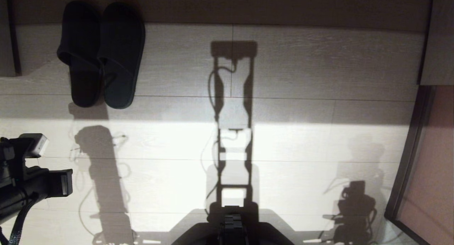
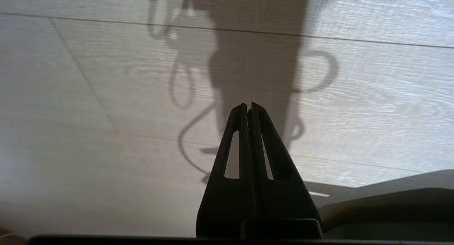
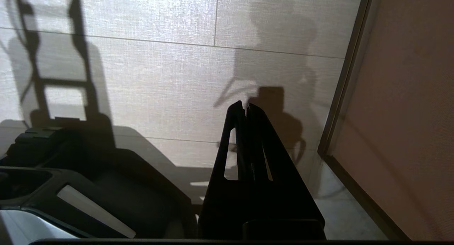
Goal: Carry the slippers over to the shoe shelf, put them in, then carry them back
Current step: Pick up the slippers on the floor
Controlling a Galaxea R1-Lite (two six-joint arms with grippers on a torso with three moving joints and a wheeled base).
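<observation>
Left arm [image 1: 25,177]: cut by the left edge of the head view, fingertips not visible there. Robot base [image 1: 232,229]: cropped by the bottom edge at centre. Slippers [image 1: 103,53]: toes merge into dark shadow at upper left, outline unclear. Brown panel [image 1: 431,159]: truncated by the right edge; identity undeterminable.

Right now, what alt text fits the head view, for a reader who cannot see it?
A pair of black slippers lies side by side on the pale wood-grain floor at upper left, touched by nothing. The left arm enters at the lower left edge, well short of them, and the robot's long shadow runs up the middle.
</observation>
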